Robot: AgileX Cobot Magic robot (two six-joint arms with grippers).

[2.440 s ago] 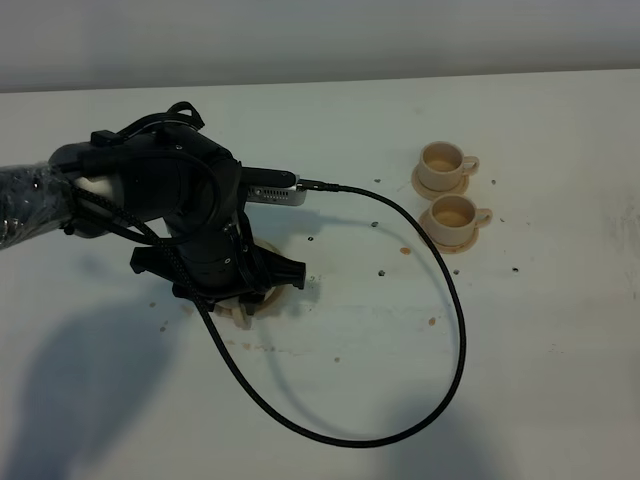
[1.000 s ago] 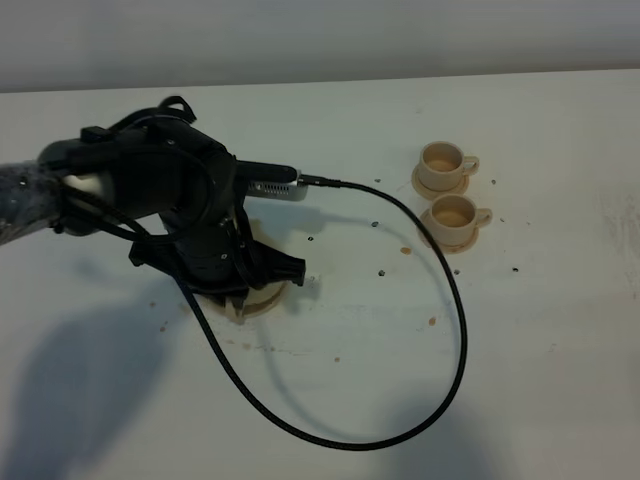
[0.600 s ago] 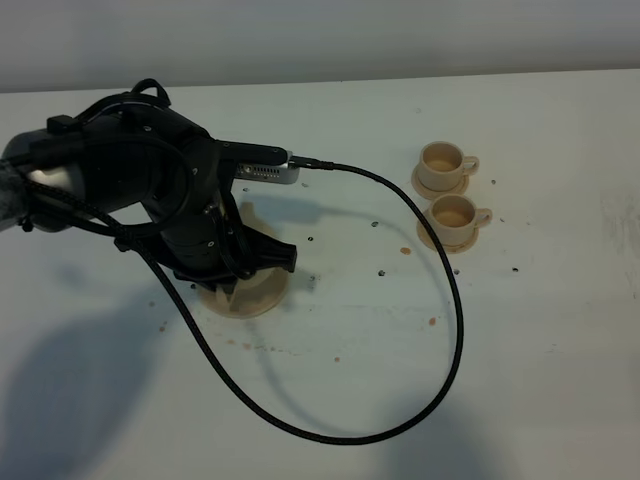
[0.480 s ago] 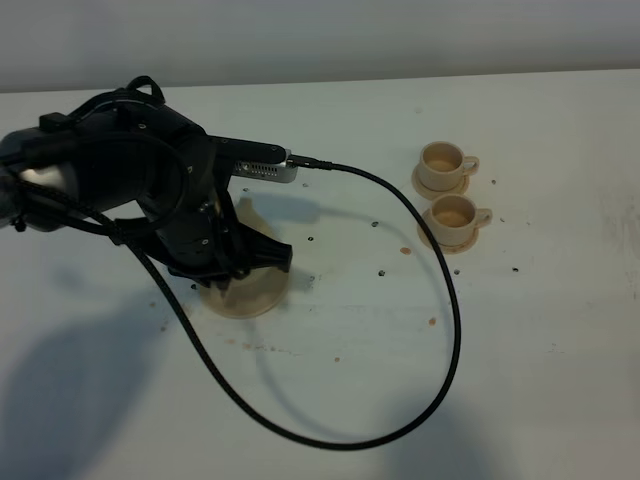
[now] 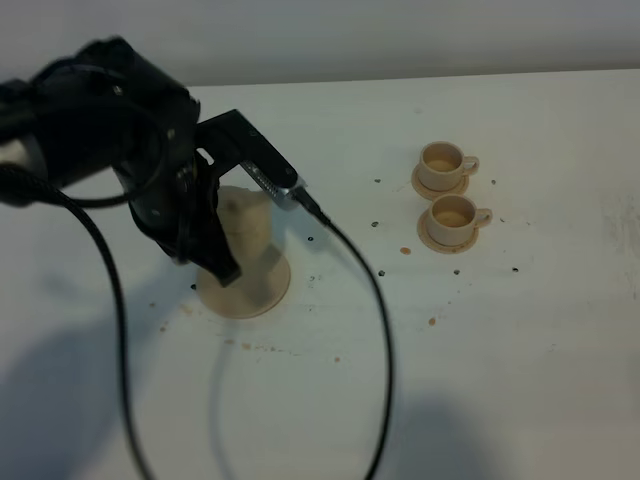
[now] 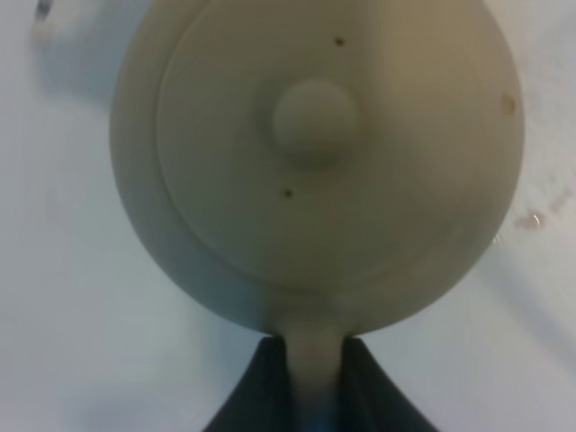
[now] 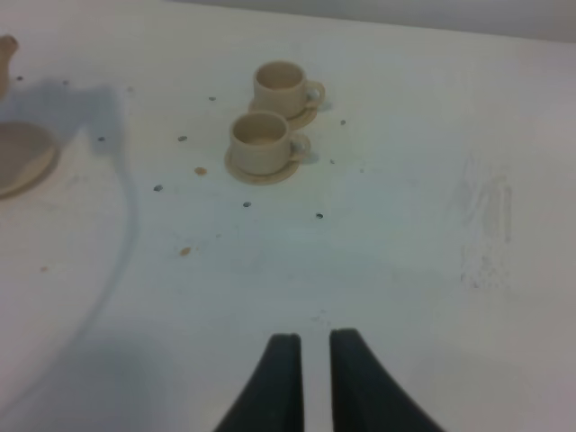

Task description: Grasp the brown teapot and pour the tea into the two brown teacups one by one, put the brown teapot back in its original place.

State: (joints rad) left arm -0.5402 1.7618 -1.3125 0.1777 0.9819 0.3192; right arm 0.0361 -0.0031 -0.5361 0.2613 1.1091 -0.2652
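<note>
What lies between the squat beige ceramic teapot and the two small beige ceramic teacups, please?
The exterior high view shows a black cable crossing the white table there, plus small dark specks.

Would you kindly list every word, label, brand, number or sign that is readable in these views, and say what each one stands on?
None: there is no legible text in any view.
The brown teapot and the large saucer are plain beige, with no print or stamp.
The two teacups bear no marks.
The white table shows only dark specks and stains, no writing.
</note>
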